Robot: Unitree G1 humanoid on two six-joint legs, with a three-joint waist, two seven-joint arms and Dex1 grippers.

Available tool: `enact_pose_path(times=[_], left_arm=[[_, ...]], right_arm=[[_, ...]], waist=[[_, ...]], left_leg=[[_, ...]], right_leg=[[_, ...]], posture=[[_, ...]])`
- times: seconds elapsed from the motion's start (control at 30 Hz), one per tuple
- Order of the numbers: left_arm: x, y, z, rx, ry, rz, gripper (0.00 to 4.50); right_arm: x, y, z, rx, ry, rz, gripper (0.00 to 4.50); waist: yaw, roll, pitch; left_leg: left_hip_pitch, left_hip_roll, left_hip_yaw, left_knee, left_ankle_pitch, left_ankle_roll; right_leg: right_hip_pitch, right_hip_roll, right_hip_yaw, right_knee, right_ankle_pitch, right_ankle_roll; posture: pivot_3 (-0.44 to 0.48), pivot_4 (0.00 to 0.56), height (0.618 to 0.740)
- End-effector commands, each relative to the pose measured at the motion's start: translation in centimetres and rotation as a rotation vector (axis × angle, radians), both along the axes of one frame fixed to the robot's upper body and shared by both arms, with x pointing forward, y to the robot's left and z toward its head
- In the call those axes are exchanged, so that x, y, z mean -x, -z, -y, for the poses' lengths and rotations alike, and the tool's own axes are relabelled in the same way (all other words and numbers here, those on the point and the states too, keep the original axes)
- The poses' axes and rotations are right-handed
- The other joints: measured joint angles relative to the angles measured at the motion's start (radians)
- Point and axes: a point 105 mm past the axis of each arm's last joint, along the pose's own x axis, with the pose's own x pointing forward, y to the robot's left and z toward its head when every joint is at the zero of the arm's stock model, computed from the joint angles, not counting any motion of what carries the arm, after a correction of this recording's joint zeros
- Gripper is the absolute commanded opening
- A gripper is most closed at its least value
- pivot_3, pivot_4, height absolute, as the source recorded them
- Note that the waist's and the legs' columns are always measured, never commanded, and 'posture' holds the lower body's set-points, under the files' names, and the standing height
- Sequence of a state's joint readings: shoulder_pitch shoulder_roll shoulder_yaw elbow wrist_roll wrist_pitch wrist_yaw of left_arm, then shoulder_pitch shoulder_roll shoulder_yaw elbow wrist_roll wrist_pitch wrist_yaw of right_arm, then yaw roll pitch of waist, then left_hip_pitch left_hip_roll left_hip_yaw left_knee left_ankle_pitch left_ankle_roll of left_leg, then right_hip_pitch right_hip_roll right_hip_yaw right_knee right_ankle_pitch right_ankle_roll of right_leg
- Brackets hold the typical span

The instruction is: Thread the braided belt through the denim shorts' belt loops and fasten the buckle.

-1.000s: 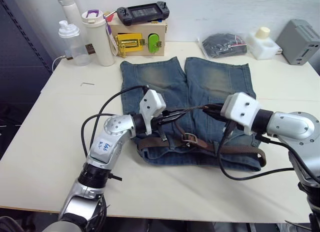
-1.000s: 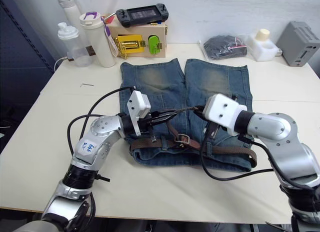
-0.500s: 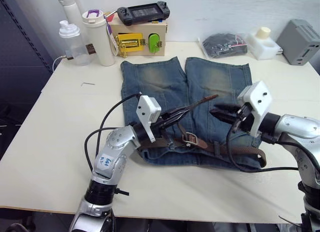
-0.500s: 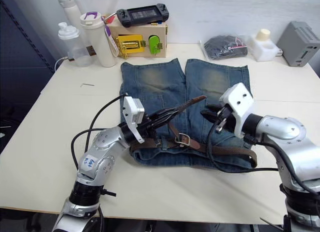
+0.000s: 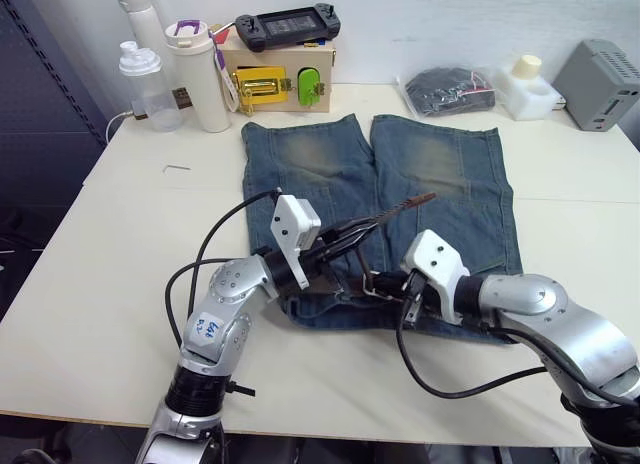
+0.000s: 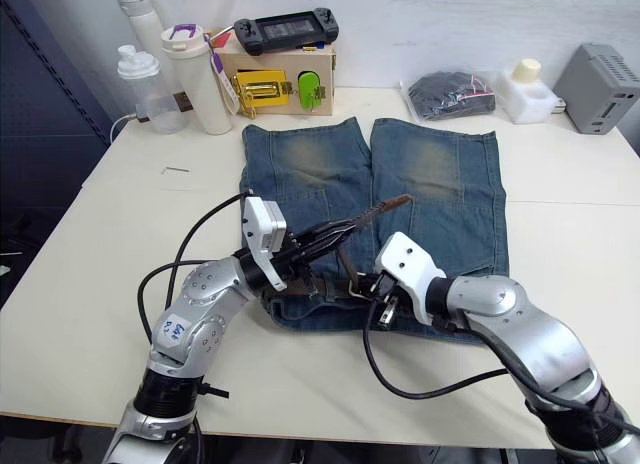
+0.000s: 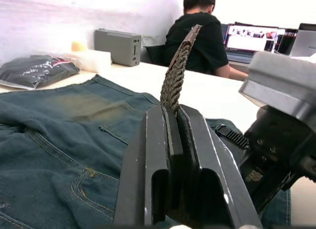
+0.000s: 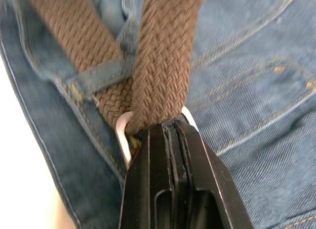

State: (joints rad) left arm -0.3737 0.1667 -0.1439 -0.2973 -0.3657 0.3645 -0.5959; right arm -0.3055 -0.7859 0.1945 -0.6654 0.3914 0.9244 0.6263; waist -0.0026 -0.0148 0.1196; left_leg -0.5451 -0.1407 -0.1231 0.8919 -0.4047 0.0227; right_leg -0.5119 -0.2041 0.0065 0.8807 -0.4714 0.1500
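The denim shorts (image 5: 440,164) lie flat on the table, waistband toward me. My left gripper (image 5: 352,231) is shut on the braided belt (image 7: 175,76) near its free end, which sticks up and away over the shorts (image 5: 408,201). My right gripper (image 8: 165,124) is down at the waistband, shut on the silver buckle (image 8: 122,133), where the belt folds through the frame. A denim belt loop (image 8: 98,73) crosses the strap just beyond the buckle. My right arm hides the rest of the belt along the waistband.
Along the table's far edge stand three bottles (image 5: 195,74), a wooden box with a yellow latch (image 5: 275,79) and a game controller on top, a dark bundle in a plastic bag (image 5: 445,87), a white bottle (image 5: 525,84) and a grey box (image 5: 598,69). A person (image 7: 197,31) sits at a laptop beyond the table.
My right gripper has let go of the belt's free end, swung out to the right, then come down and left to the waistband and shut on the buckle. My left gripper still holds the raised belt end.
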Motion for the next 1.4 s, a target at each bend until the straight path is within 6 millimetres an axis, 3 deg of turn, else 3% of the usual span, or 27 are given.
enact_pose_path(times=[0.03, 0.2, 0.3, 0.4, 0.7, 1.4], left_arm=[[0.6, -0.6, -1.3, 0.005, -0.028, 0.048, 0.00], [1.1, 1.2, -3.0, -0.034, -0.067, 0.007, 0.00], [1.2, 1.2, -3.2, -0.024, -0.081, -0.003, 0.00], [1.2, 1.2, -3.3, -0.018, -0.085, -0.005, 0.00], [1.0, 1.2, -3.3, -0.023, -0.087, 0.000, 0.00], [0.6, 1.1, -3.1, -0.025, -0.093, 0.003, 0.00]], right_arm=[[0.6, 2.5, 0.6, 0.074, 0.028, -0.069, 0.09], [0.1, -0.5, 0.3, -0.086, 0.060, -0.011, 0.09], [0.0, -2.7, 1.0, -0.168, 0.072, 0.035, 0.09], [0.0, -3.6, 1.7, -0.193, 0.081, 0.045, 0.09], [0.2, -1.4, 2.4, -0.076, 0.097, 0.018, 0.09], [1.0, -0.9, -1.6, -0.091, -0.020, 0.017, 0.09]], waist=[[0.001, 0.000, 0.000], [0.003, 0.000, 0.000], [0.007, 0.000, 0.000], [0.004, 0.000, 0.000], [0.002, 0.000, 0.000], [0.001, 0.000, 0.000]], left_leg=[[0.000, 0.000, 0.000, 0.000, 0.000, 0.000], [0.001, 0.000, -0.002, 0.000, 0.000, 0.000], [0.001, -0.001, -0.002, 0.000, 0.000, 0.000], [0.001, -0.001, -0.002, 0.000, 0.000, 0.000], [0.001, 0.000, -0.002, -0.001, 0.000, 0.000], [0.001, 0.000, -0.002, -0.001, 0.000, 0.000]], right_leg=[[0.001, 0.000, 0.000, 0.000, 0.000, 0.000], [0.002, 0.000, 0.000, -0.001, 0.000, 0.000], [0.002, 0.001, 0.000, -0.001, 0.000, 0.000], [0.002, 0.001, 0.000, -0.002, 0.000, 0.000], [0.002, 0.000, 0.000, -0.003, 0.000, 0.000], [0.002, 0.000, 0.000, -0.003, 0.000, 0.000]], posture=[[0.000, 0.150, 0.645], [0.000, 0.150, 0.645], [0.000, 0.150, 0.645], [0.000, 0.150, 0.645], [0.000, 0.150, 0.645], [0.000, 0.150, 0.645]])
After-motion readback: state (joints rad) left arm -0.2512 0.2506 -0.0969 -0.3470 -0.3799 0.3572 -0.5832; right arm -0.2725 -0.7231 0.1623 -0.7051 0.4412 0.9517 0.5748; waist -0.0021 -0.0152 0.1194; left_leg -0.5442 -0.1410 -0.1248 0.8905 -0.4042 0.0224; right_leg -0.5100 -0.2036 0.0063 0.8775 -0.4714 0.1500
